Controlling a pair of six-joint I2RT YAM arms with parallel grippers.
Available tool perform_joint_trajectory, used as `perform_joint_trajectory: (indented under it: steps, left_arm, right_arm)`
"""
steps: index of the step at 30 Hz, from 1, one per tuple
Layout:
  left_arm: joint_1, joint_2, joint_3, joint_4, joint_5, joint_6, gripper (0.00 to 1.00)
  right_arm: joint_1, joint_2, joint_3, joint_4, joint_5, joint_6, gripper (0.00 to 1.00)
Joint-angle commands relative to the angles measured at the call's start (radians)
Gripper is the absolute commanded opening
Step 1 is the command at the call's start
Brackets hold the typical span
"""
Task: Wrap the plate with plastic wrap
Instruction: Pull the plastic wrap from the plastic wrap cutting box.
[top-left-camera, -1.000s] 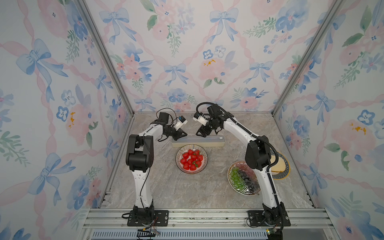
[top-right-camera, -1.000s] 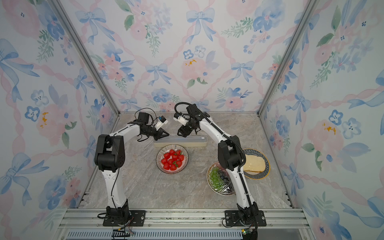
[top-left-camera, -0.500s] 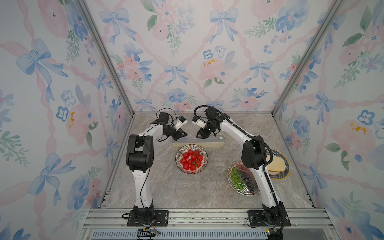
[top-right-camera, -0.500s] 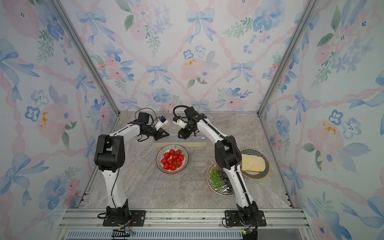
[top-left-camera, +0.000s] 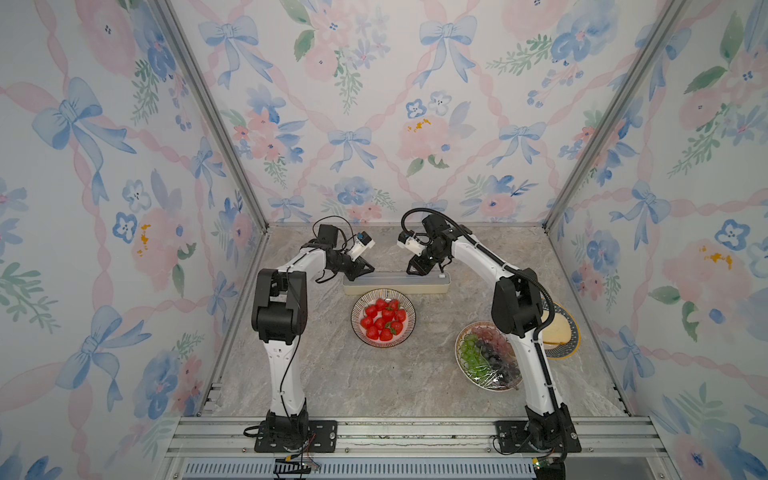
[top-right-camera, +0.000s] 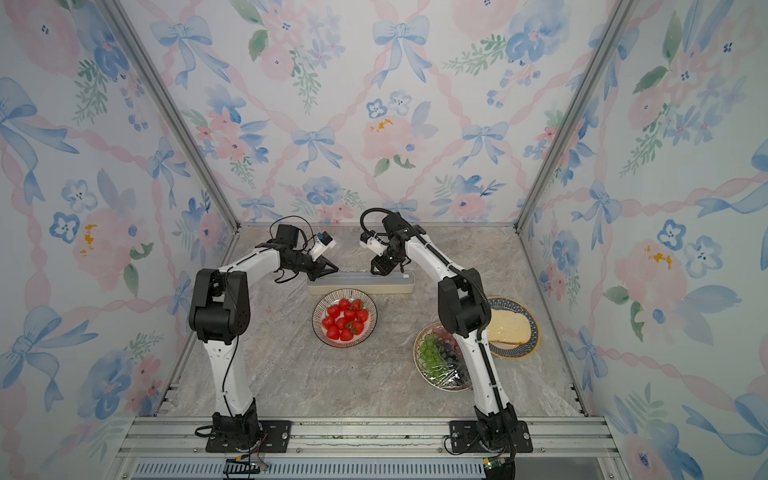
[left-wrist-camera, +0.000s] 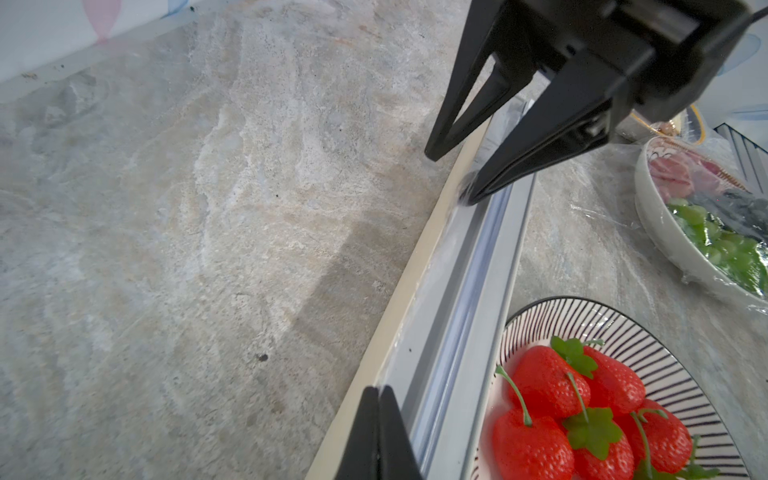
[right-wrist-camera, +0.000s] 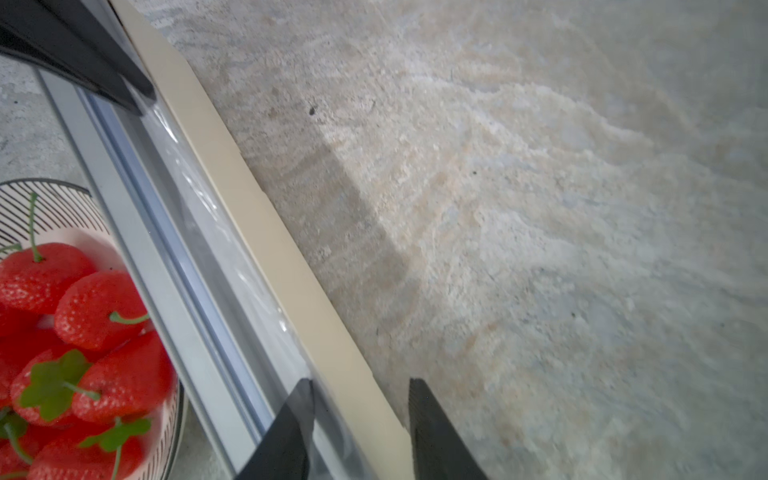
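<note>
Left arm (top-left-camera: 297, 262), right arm (top-left-camera: 478, 258) extended forward, fingers (top-left-camera: 362, 269) down at wrap box (top-left-camera: 397, 286)

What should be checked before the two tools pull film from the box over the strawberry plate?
1. Left tool shut at the plastic wrap's edge: ok.
2. Film actually pinched in the left tool: cannot tell.
3. Right tool closed on film: not ok; jaws open, straddling the box's cream edge.
4. Strawberry plate uncovered, next to the box: ok.
5. Wrapped grape plate apart from the pull path, by the right arm: ok.
</note>
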Motion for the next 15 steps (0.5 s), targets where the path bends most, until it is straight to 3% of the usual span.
perform_joint_trajectory:
  steps: [1,9,13,15]
  left_arm:
    - [0.002,-0.043,-0.001,-0.021,-0.001,0.0,0.0]
    - [0.002,-0.049,0.005,-0.021,-0.006,-0.002,0.0]
    - [0.0,-0.057,0.006,-0.021,0.004,-0.003,0.0]
    - [0.0,-0.063,0.009,-0.021,0.005,-0.003,0.0]
  right_arm:
    - [-0.029,-0.033,-0.083,-0.043,0.033,-0.008,0.39]
    - [-0.064,-0.057,-0.165,-0.062,0.032,-0.03,0.32]
    - [-0.062,-0.067,-0.16,-0.078,-0.013,-0.037,0.0]
    - [-0.06,-0.092,-0.169,-0.056,-0.038,-0.03,0.0]
